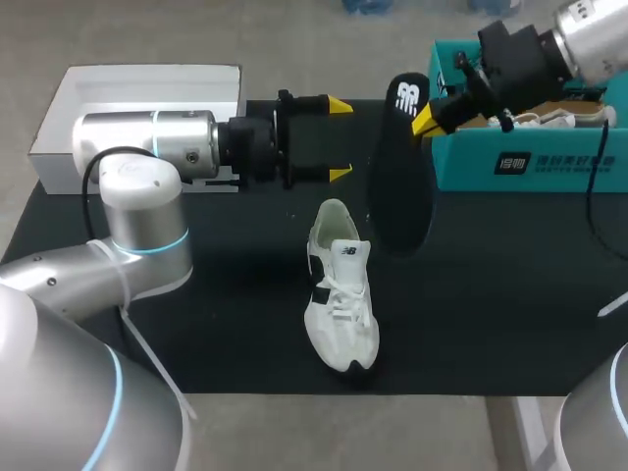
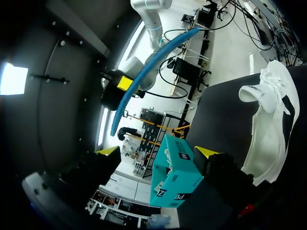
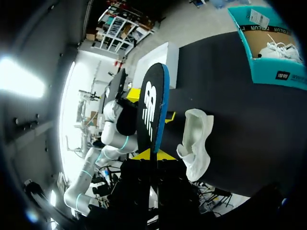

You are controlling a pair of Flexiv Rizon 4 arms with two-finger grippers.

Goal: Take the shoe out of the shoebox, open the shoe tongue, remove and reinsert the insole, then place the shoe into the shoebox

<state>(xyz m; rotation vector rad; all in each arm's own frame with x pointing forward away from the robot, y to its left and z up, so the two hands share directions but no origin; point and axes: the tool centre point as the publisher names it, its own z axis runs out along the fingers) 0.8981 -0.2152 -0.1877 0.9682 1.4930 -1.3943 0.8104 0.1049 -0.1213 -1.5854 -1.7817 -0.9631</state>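
Black insole [image 1: 400,177] hangs pinched in the right gripper [image 1: 425,120], in the air beside the white shoe [image 1: 340,285], seemingly ready for reinsertion. The left gripper [image 1: 340,139] hovers spread wide beyond the shoe's heel, probably to take the insole.

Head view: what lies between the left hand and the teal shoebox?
The black insole, held in the right hand, lies between the left hand and the shoebox, as the head view shows.
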